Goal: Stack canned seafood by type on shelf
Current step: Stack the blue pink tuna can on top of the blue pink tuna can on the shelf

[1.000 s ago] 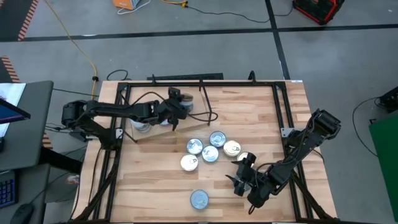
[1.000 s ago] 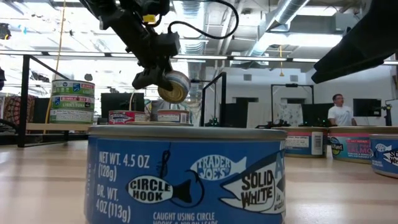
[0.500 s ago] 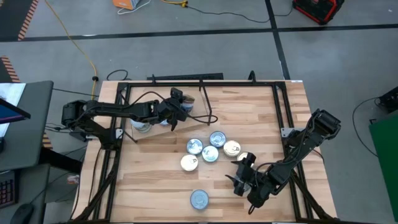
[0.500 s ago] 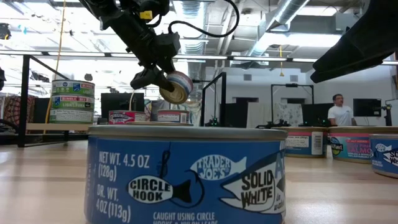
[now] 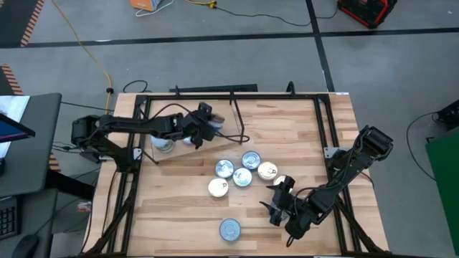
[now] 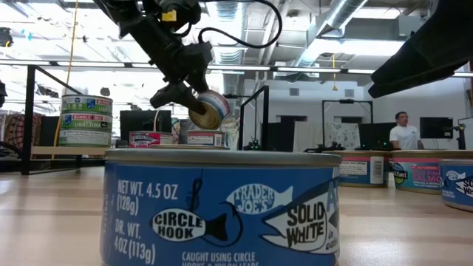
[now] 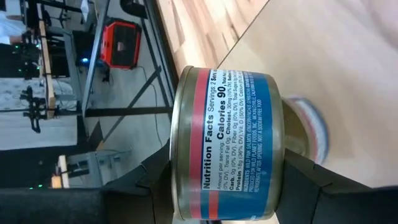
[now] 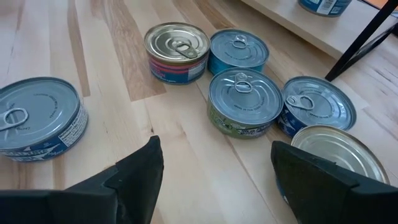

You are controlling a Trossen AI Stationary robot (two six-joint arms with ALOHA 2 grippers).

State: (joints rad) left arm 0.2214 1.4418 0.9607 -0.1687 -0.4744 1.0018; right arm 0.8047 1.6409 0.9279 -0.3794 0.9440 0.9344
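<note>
**Left gripper holds a pink-and-blue tin above the shelf**

The left gripper (image 6: 194, 103) clamps its dark fingers on a small round tin (image 7: 233, 146), tilted and lifted over the pale plywood shelf (image 5: 215, 141) at the table's back left; the tin's paper band is blue with pink stripes, its rim dull gold metal, and the printed panel reads "Nutrition Facts" and "Calories 90"; beneath it on the shelf lie two flat tins (image 6: 177, 138), and further along stands a stack of green-and-blue tins (image 6: 86, 120) lettered "Bumble Bee".

The right gripper (image 8: 211, 168) rests low over the butcher-block tabletop (image 5: 301, 136) at the front right, its black fingers spread apart with nothing between them; ahead of it sits a cluster of tins (image 5: 242, 172) with ribbed silver pull-tab lids, one gold-lidded with a pink label (image 8: 176, 52), another also gold-lidded, one with a green label (image 8: 244, 101), the rest blue.

A lone blue tin (image 5: 229, 229) sits near the front edge; close up its label reads "Trader Joe's", "Circle Hook", "Solid White", "Net Wt. 4.5 oz (128g)".
</note>
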